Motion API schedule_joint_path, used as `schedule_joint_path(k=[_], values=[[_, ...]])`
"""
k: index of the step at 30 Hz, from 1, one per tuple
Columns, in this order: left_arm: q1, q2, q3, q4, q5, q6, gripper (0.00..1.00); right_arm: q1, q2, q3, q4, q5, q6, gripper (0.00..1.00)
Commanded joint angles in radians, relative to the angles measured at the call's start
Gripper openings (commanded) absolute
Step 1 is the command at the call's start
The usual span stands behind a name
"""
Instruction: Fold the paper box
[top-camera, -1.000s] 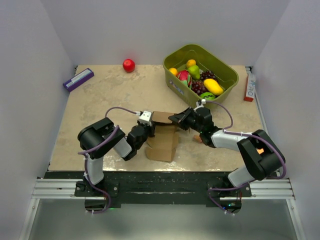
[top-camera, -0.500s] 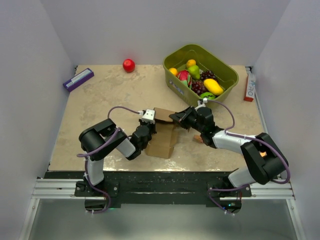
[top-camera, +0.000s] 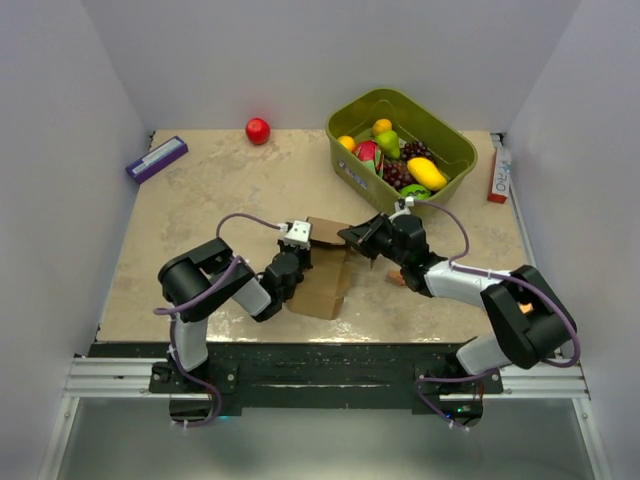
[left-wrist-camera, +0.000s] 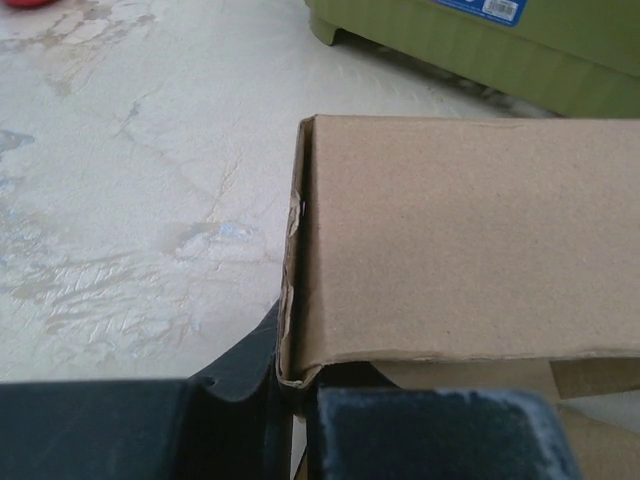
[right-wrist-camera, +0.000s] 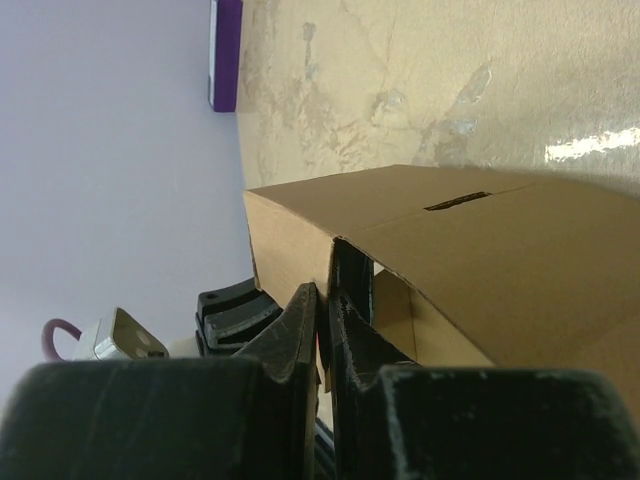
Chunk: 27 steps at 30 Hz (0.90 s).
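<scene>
Pinching the paper box near the front edge of the surface: left claw clamps one cardboard wall, right claw nips the top flap. Beyond: purple box, red ball, green fruit bin, pale walls all round.

Left pincer, right pincer both gripping paper box.

- Top external: high behind the arm bases, looking down over the whole table.
- Left wrist: very close, green bin at 1 o'clock.
- Right wrist: close, rolled sideways.
- All three share the paper box.
</scene>
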Motion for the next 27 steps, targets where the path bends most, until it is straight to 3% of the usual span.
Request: schedule_joint_path(k=[1, 2, 5, 8, 15, 21, 23, 27], values=[[0.045, -0.048, -0.076, 0.122, -0.005, 0.003, 0.16, -0.012, 0.028, -0.001, -0.062, 0.035, -0.064, 0.0], [0.045, -0.078, -0.091, 0.12, 0.017, -0.005, 0.33, -0.011, 0.043, 0.002, -0.059, 0.029, -0.068, 0.0], [0.046, -0.17, -0.159, 0.099, 0.112, -0.012, 0.59, -0.012, 0.086, 0.004, -0.021, -0.001, -0.068, 0.0], [0.046, -0.284, -0.217, 0.012, 0.201, -0.032, 0.71, -0.011, 0.105, 0.005, -0.006, -0.008, -0.071, 0.0], [0.058, -0.565, -0.286, -0.261, 0.446, -0.118, 0.8, -0.009, 0.097, 0.027, -0.049, 0.001, -0.117, 0.0], [0.182, -0.707, -0.155, -0.585, 0.632, -0.236, 0.81, -0.007, 0.083, 0.051, -0.093, 0.016, -0.166, 0.0], [0.245, -0.708, -0.118, -0.653, 0.672, -0.299, 0.82, -0.006, 0.076, 0.067, -0.119, 0.021, -0.198, 0.06], [0.327, -0.656, -0.023, -0.68, 0.781, -0.396, 0.82, 0.0, 0.038, 0.091, -0.174, 0.048, -0.256, 0.25]])
